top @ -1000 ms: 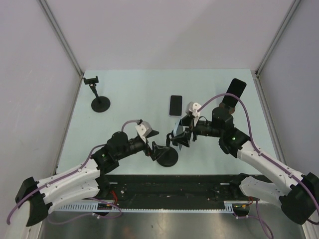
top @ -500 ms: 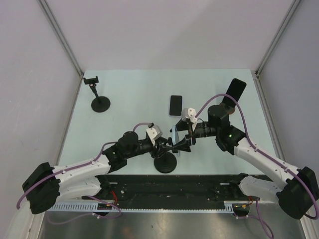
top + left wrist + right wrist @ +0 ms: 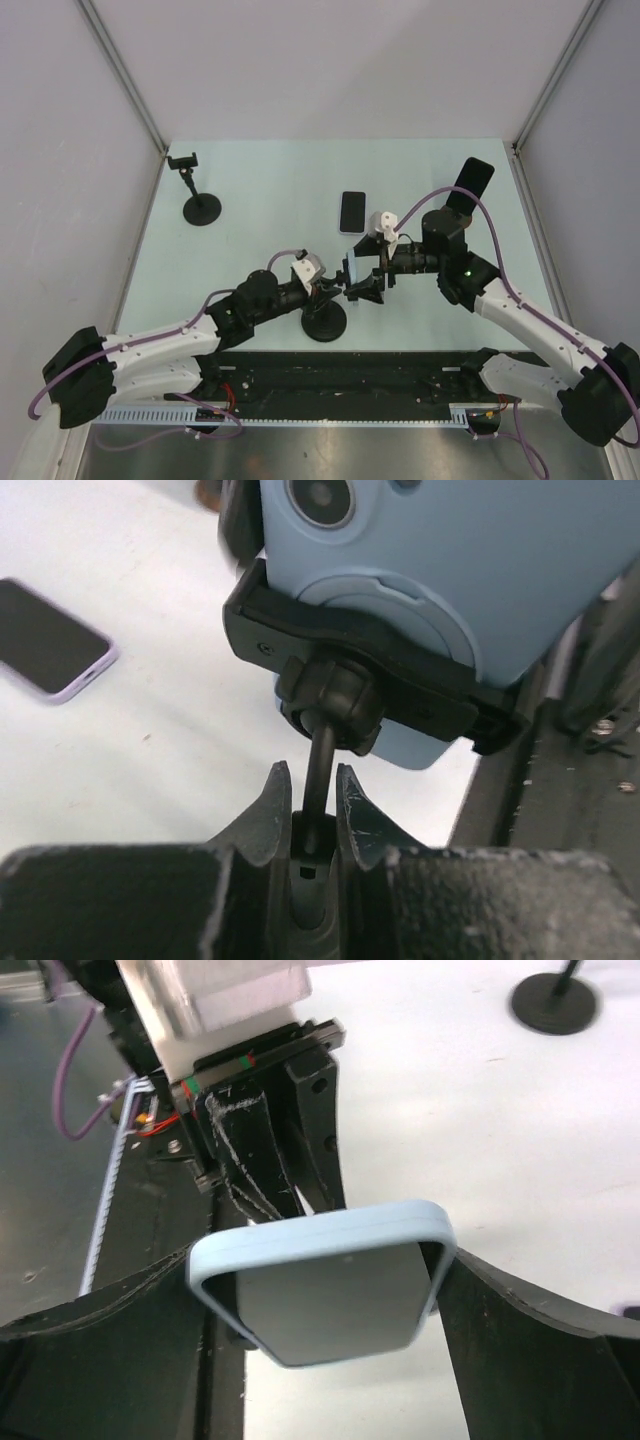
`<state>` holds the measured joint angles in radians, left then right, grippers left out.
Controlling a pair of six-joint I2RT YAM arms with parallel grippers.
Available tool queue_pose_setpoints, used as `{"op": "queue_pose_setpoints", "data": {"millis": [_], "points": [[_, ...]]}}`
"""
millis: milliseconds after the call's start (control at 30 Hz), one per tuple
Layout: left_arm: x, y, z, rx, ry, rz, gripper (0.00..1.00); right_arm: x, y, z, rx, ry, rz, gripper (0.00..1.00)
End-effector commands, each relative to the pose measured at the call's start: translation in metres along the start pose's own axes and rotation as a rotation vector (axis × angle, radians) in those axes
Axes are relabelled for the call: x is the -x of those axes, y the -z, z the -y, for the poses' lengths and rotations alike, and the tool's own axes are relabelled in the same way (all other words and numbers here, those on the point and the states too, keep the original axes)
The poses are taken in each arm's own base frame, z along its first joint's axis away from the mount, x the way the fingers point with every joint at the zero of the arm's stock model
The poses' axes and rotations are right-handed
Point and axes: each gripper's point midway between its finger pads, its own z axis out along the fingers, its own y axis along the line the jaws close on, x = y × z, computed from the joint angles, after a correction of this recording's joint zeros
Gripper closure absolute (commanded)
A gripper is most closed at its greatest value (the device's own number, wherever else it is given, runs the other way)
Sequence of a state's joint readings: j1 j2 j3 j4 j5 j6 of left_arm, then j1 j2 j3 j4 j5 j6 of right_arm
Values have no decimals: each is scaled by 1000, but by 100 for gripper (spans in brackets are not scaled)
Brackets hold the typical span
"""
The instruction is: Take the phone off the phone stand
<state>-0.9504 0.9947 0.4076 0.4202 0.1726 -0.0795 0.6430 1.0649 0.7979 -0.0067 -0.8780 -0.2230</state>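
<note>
Left gripper (image 3: 312, 785) has just pinched the phone stand (image 3: 330, 695) by its stem; right gripper (image 3: 325, 1300) is opening around the phone (image 3: 460, 560).

A phone (image 3: 450, 570) in a pale blue case is sitting clamped in the black cradle of a phone stand (image 3: 325, 322) — its back pressing against the cradle. The stand's thin stem is rising from a round black base resting on the table (image 3: 250, 200) near the front edge — the phone standing roughly upright above it.
</note>
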Motion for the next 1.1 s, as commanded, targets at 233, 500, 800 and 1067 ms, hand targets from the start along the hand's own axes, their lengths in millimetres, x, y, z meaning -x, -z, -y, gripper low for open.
{"op": "queue_pose_setpoints", "data": {"millis": [233,500,800,1067], "points": [[29,14,-68,513,77,137,100,77,35,6,-296,-2,134,0],[34,5,-58,518,89,141,100,77,28,33,-629,-76,97,6],[35,2,-48,501,85,141,99,51,14,61,-874,-81,-3,17],[34,0,-44,479,86,138,100,37,-2,71,-900,-87,-36,35]]}}
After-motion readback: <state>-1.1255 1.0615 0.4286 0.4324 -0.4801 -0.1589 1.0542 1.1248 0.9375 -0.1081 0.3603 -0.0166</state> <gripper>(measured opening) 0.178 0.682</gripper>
